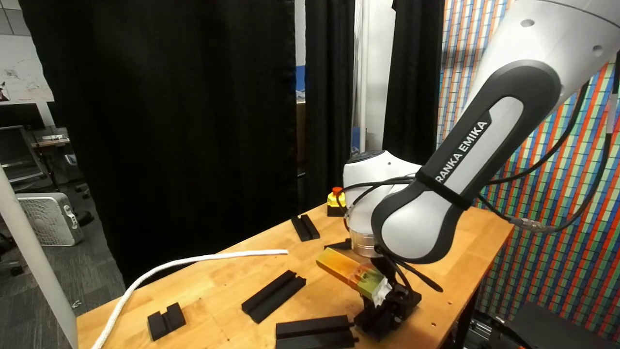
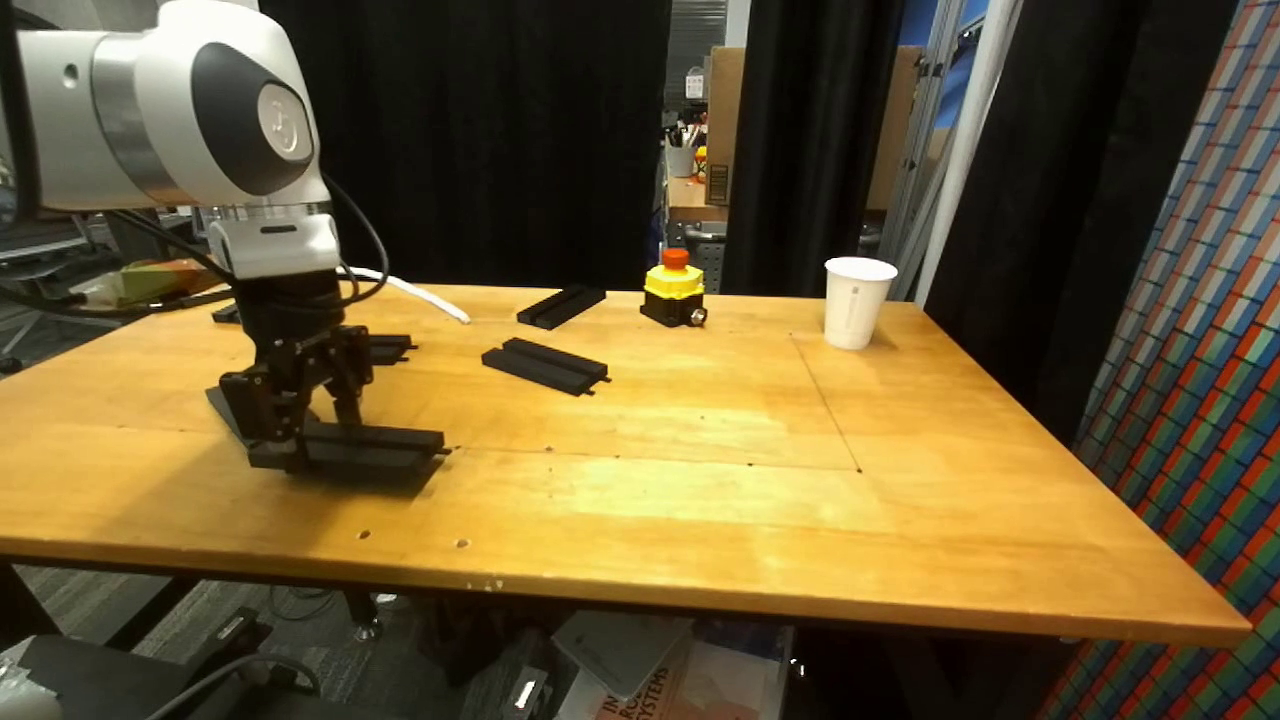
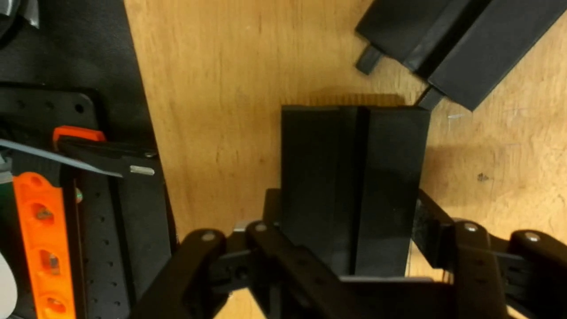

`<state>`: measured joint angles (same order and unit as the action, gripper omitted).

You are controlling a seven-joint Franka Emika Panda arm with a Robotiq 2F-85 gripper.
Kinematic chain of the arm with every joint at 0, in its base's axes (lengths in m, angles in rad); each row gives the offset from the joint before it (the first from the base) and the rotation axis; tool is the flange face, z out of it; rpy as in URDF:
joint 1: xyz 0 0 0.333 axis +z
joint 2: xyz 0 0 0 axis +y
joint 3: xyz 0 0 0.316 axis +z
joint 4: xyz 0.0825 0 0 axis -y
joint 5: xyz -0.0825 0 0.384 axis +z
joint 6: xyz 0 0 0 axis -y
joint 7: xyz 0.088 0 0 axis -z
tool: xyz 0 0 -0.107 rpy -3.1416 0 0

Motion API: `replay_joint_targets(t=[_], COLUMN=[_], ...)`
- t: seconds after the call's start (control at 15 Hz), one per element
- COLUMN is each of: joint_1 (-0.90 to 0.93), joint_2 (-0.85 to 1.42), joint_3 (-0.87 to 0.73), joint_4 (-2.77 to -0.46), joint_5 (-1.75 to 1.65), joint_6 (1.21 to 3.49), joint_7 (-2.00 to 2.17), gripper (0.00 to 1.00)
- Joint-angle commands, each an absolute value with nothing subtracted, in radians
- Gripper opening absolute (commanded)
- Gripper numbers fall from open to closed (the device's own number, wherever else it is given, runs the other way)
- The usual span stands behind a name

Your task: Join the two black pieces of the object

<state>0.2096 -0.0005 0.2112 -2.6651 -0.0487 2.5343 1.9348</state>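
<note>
A black grooved piece lies between the fingers of my gripper [image 3: 347,221] in the wrist view, with a finger against each long side [image 3: 394,155]. In an exterior view my gripper [image 2: 320,440] is low at the table, shut on this piece [image 2: 390,455], with a shadow under its end. A second black grooved piece [image 3: 452,48] lies at an angle at the top right of the wrist view. Its two tabs point toward the held piece, one close to its corner. The second piece also shows in both exterior views [image 1: 315,332] [image 2: 226,412], partly behind the gripper in one of them.
Other black grooved pieces lie on the wooden table [image 1: 218,286], such as a long one [image 1: 273,295] and a short one [image 1: 166,320]. A white cable [image 1: 193,261], a yellow emergency stop [image 2: 674,285] and a paper cup [image 2: 857,300] are farther off. The table edge is near the gripper.
</note>
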Motion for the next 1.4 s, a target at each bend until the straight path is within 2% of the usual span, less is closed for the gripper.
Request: replay_joint_targets(t=[0.0,0.93,1.33], joint_1=[0.225,0.237,0.235], joint_2=[-0.036,-0.047,-0.031], joint_3=[0.228,0.263,0.261], joint_4=[-2.703,-2.719,-2.747], joint_5=[-0.049,-0.275,-0.318], joint_6=[2.551,2.569,2.694], joint_7=[2.016,2.437,2.535], gripper=[0.45,0.45,0.45])
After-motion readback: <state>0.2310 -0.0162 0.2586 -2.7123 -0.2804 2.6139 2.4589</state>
